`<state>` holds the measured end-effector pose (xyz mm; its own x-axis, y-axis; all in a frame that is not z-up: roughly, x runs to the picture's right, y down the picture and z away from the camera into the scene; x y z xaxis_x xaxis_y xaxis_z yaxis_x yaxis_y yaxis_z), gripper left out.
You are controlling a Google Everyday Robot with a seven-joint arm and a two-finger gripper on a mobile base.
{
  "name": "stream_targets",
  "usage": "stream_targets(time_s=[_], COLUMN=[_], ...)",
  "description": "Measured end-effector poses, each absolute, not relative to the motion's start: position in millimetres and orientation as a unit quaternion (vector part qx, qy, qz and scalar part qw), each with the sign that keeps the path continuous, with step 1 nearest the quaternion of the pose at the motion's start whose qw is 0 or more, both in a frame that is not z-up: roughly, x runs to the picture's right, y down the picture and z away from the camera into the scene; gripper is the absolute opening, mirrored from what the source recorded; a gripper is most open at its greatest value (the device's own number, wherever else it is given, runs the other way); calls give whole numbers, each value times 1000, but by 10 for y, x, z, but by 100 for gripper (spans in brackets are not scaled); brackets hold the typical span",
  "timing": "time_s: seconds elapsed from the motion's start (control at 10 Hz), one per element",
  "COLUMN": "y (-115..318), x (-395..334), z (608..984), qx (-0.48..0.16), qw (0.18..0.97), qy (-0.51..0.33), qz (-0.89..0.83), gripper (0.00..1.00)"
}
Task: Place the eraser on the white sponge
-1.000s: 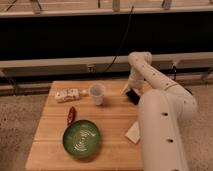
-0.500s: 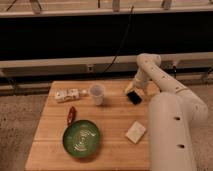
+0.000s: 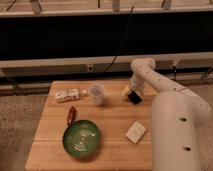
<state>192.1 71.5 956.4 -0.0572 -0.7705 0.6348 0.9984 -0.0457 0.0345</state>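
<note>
Camera view, left to right from the cup (image 3: pixel 97 93): a white packet (image 3: pixel 67 95), red-brown object (image 3: pixel 71 114) and green plate (image 3: pixel 81 138) lie to its left; to its right the gripper (image 3: pixel 134 93) sits at the eraser (image 3: pixel 134 97), with the white sponge (image 3: pixel 135 132) nearer the camera. The eraser looks light, rigid and smooth, best pinched across its narrow sides.

The white arm bends down, its tool (image 3: pixel 134 93) low at the far right.
</note>
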Motion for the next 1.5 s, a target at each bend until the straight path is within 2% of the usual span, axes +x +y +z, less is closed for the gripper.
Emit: stream_targets(time_s=[0.1, 0.2, 0.9, 1.0, 1.5], y=[756, 777, 782, 767, 883], x=[1895, 1882, 1829, 1804, 1723], z=[9600, 9620, 9404, 9315, 8721], qx=[-241, -241, -244, -243, -251], qw=[637, 633, 633, 636, 652], qy=[-227, -224, -213, -210, -204], qz=[-696, -701, -703, -702, -686], gripper=[78, 71, 3, 0, 0])
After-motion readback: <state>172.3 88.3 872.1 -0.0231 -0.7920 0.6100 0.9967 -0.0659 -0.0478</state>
